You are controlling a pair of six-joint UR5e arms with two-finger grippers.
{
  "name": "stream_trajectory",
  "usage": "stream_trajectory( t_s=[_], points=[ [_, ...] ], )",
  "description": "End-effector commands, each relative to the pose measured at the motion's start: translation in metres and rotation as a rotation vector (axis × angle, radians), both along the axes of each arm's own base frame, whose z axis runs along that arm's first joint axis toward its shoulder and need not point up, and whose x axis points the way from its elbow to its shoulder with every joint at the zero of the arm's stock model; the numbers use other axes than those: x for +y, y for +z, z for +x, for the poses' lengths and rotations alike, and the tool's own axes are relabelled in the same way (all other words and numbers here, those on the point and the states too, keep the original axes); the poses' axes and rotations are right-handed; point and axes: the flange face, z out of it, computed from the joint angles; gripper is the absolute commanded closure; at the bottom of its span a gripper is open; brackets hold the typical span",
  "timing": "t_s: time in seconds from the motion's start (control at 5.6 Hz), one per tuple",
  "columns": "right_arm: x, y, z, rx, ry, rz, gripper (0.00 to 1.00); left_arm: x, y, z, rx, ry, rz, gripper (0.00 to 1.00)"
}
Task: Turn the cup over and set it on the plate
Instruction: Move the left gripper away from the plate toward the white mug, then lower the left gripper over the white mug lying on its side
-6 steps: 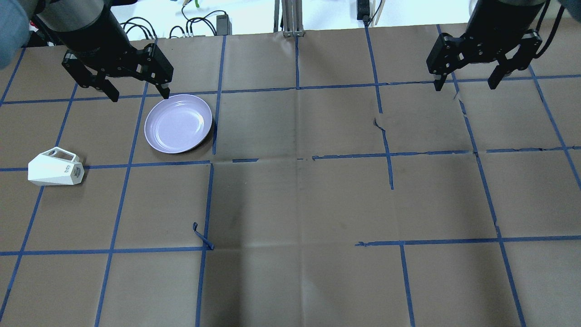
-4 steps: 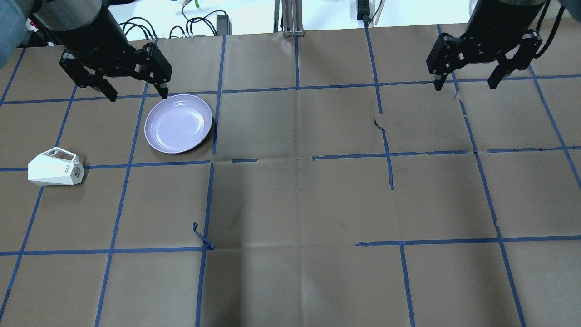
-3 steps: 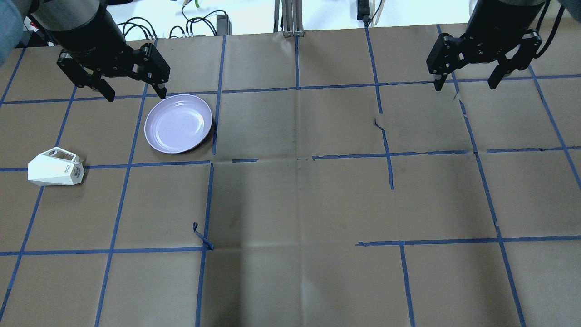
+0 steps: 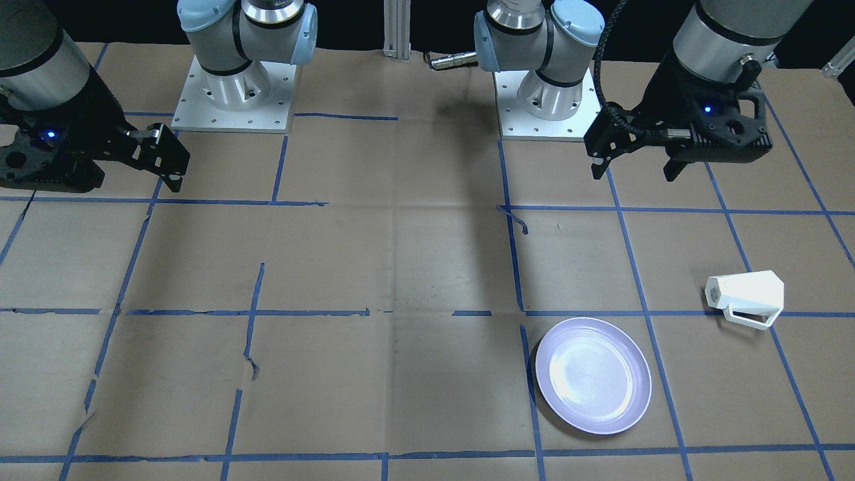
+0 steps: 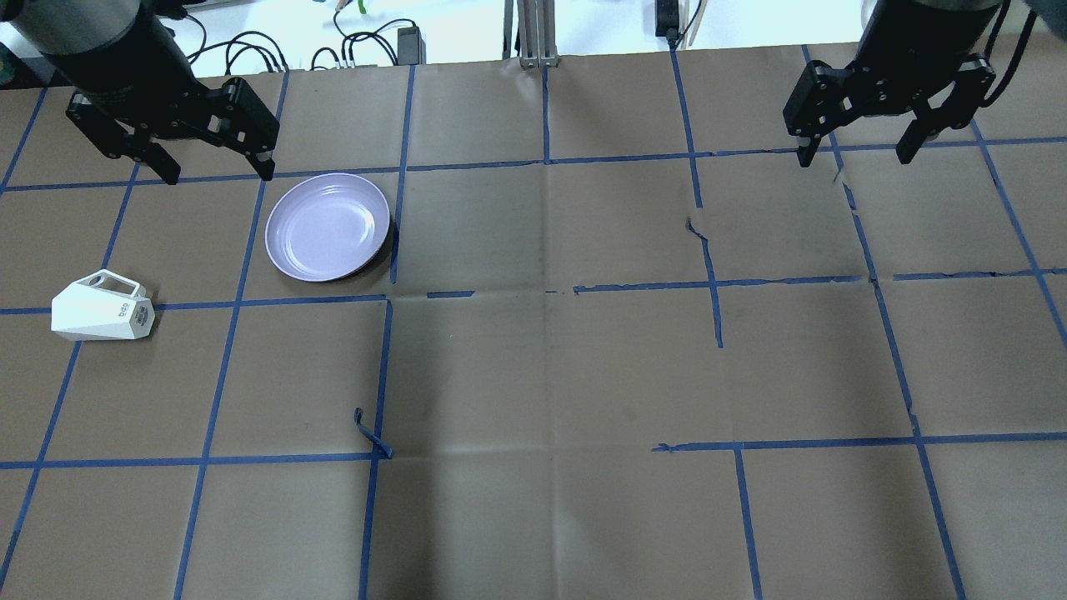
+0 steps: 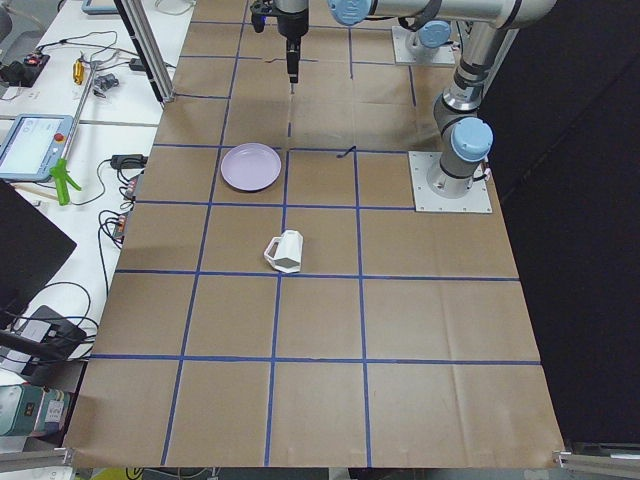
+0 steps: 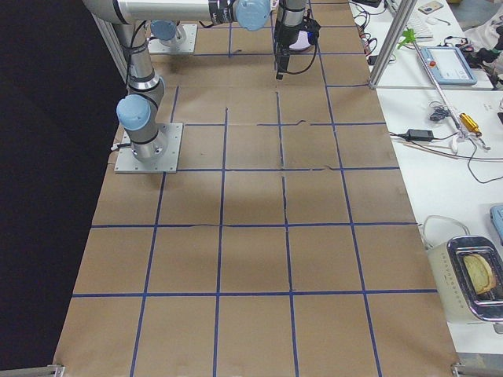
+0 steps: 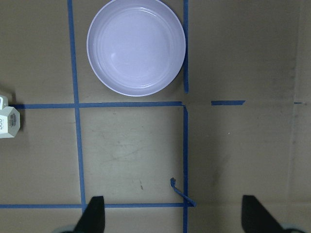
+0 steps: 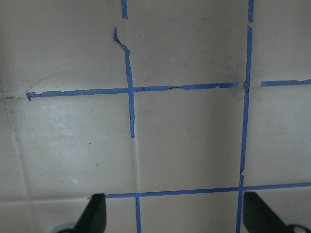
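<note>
- Left gripper [image 5: 218, 173]: black two-finger claw of angular metal links, jaws spread wide and holding nothing; it hangs above the table, pointing down, clear of both cup and plate
- Right gripper [image 5: 853, 160]: same black build, jaws likewise spread wide and empty, hanging over the opposite end of the table
- Cup [image 5: 100, 310]: small, white and matt, with flat facets and a tapered body; it lies on its side across a tape line on the robot's left, well apart from the left gripper. The angular open handle points away from the robot and the narrow base, carrying a small dark print, faces the table's middle
- Plate [image 5: 328, 227]: round, shallow and glossy, pale lavender with a raised rim and soft highlights in its well; it sits flat near the cup but not touching it, one edge just beside a tape line
- Table [image 5: 542, 375]: covered in creased brown paper, divided into squares by blue tape [image 5: 546, 160]. The paper has a tear [image 5: 696, 225], and a loose tape curl [image 5: 371, 433] stands up from the surface
- Arm bases [image 4: 234, 100]: grey joints with pale blue caps, bolted onto square metal plates
- Surroundings: a white bench with black cables [image 5: 250, 50], an aluminium post [image 5: 533, 33], a screened tablet [image 6: 30, 145] and a metal tray [image 7: 475, 287]
</note>
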Motion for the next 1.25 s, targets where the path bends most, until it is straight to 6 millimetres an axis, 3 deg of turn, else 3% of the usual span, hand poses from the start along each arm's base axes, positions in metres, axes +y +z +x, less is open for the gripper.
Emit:
stream_trajectory(
  t_s=[0.0, 0.18, 0.54, 0.71, 0.89, 1.07],
  points=[
    [0.0, 0.0, 0.0, 0.0, 0.0, 0.0, 0.0, 0.01, 0.011, 0.081, 0.001, -0.086, 0.004, 0.01],
    [0.0, 0.0, 0.0, 0.0, 0.0, 0.0, 0.0, 0.021, 0.017, 0.153, -0.001, -0.105, -0.003, 0.01],
    [0.0, 0.0, 0.0, 0.0, 0.0, 0.0, 0.0, 0.065, -0.002, 0.292, 0.056, -0.158, 0.042, 0.02],
    [0.0, 0.0, 0.0, 0.0, 0.0, 0.0, 0.0, 0.08, -0.014, 0.345, 0.076, -0.152, 0.045, 0.01],
    [0.0, 0.0, 0.0, 0.0, 0.0, 0.0, 0.0, 0.072, -0.033, 0.372, 0.088, -0.138, 0.037, 0.02],
    [0.0, 0.0, 0.0, 0.0, 0.0, 0.0, 0.0, 0.047, -0.065, 0.398, 0.083, -0.134, 0.003, 0.01]
  ],
)
